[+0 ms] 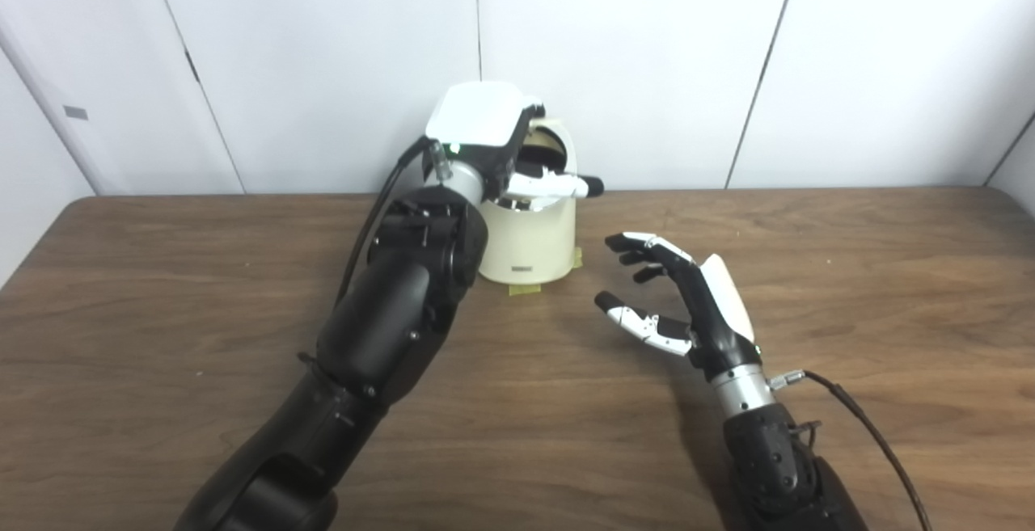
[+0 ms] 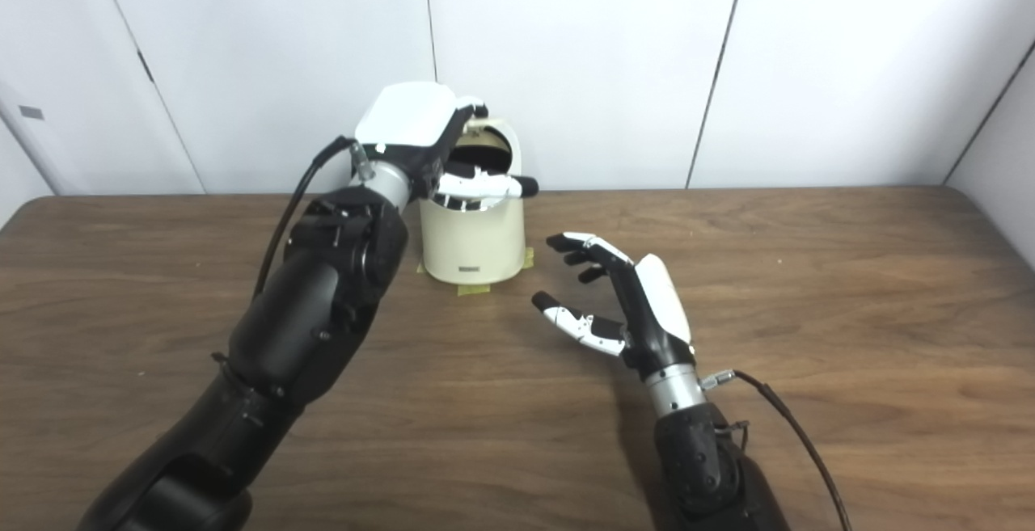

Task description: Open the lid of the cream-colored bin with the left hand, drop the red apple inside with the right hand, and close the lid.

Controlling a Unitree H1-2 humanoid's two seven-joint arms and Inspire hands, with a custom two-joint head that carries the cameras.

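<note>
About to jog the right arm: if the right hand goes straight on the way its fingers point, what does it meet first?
Probably the cream-colored cylindrical bin. The open, empty right hand points left and away, over bare brown wooden table, toward the bin's near right side. Depth is unclear; it might pass just in front.

Lighting was even and fairly bright, coming from overhead. A soft shadow fell on the table [image 1: 849,288] directly beneath the right hand [image 1: 687,305]. White glare washed out the back of the left hand [image 1: 477,123]. Both pictures were slightly soft; wall lines bowed toward the edges.
</note>
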